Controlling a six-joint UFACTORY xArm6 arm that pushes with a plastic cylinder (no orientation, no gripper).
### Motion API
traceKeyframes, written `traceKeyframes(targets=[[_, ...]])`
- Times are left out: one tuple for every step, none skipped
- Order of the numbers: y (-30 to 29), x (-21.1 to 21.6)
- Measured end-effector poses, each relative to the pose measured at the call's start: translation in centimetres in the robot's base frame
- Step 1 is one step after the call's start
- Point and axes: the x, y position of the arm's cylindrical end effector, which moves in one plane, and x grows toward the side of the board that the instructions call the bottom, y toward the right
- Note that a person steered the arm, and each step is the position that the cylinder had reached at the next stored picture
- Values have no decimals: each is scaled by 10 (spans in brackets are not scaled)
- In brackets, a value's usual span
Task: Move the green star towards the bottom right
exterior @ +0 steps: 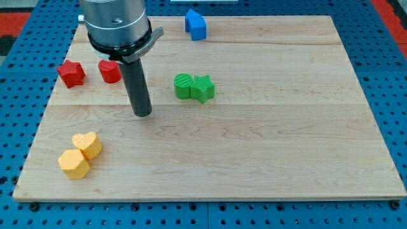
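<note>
The green star (pixel 204 88) lies on the wooden board (pixel 273 140) a little above its middle, touching a green round block (pixel 183 86) on its left side. My tip (pixel 142 114) rests on the board to the left of and slightly below the green pair, apart from both blocks. The rod rises from it to the arm's grey body (pixel 116 25) at the view's top left.
A red star (pixel 70 73) and a red round block (pixel 109 71) sit at the left, just above-left of my tip. Two yellow blocks (pixel 80 154) touch each other at the bottom left. A blue block (pixel 196 25) sits at the top edge.
</note>
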Motion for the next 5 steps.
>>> traceKeyframes(targets=[[0, 0], [0, -2], [1, 0], [1, 0], [1, 1]])
